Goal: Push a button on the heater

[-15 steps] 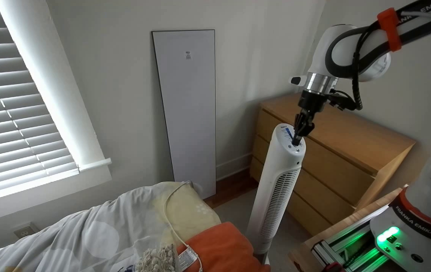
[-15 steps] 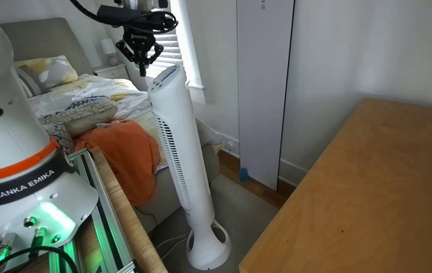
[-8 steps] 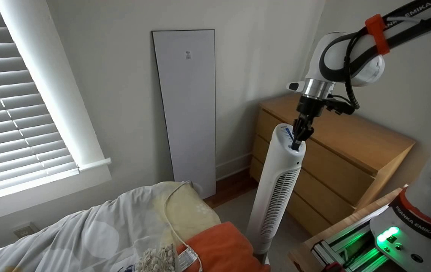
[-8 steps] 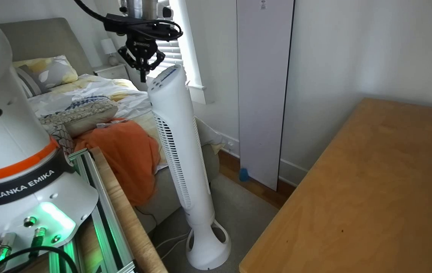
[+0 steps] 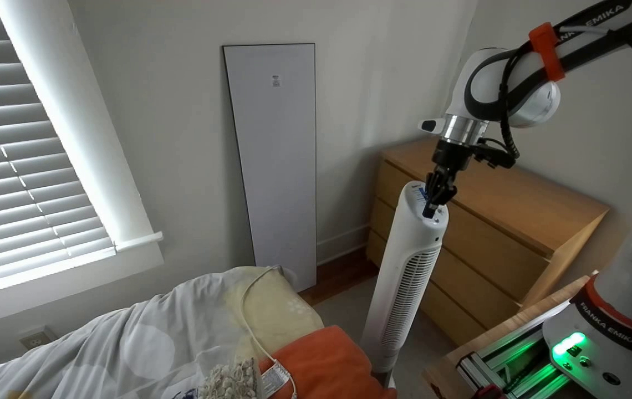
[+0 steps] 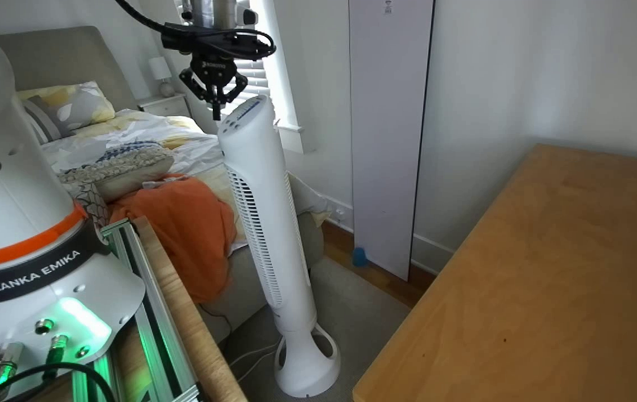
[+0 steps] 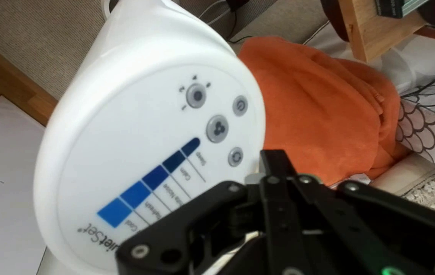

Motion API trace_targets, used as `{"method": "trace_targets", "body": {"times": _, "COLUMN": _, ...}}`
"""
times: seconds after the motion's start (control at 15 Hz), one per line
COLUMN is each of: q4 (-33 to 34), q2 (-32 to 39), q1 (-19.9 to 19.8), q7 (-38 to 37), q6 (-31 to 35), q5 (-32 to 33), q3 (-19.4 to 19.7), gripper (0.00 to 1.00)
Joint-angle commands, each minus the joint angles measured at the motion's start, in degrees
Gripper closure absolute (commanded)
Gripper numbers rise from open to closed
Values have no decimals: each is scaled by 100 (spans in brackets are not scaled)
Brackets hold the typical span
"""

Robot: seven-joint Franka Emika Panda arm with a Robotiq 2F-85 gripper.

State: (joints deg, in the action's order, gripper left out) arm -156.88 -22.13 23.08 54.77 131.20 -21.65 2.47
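Observation:
The fan [image 5: 396, 271] is a tall white tower with a slanted top, seen in both exterior views [image 6: 271, 218]. The wrist view shows its control panel [image 7: 126, 126] close up, with several round grey buttons and a blue stepped bar. The power button [image 7: 240, 105], the fan button [image 7: 217, 129] and the circular-arrow button [image 7: 235, 157] are unobstructed. My gripper [image 7: 274, 154] is shut and empty, pointing down. In an exterior view its tip [image 5: 429, 212] overlaps the panel's lower part; in an exterior view the tip [image 6: 216, 115] appears just beside the top. I cannot tell whether it touches.
A wooden dresser [image 5: 515, 188] stands behind the fan. A bed with an orange blanket [image 6: 184, 240] lies on its other side. A flat white panel [image 5: 277, 155] leans on the wall. The robot's base [image 6: 44, 329] sits on a wooden stand.
The gripper has come down a little and then shifted slightly sideways towards the fan's top. It stays shut. The fan has not moved.

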Motion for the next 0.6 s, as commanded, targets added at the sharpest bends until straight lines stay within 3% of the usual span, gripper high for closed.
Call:
{"method": "trace_targets", "body": {"times": 0.0, "q4": 18, "q2": 102, "q1": -113, "q7": 200, "q6": 192, "q5": -130, "q3": -150, "gripper": 100}}
{"method": "trace_targets", "body": {"times": 0.53, "q4": 35, "q2": 240, "q1": -192, "q7": 219, "q6": 263, "q5": -84, "q3": -216, "gripper": 100}}
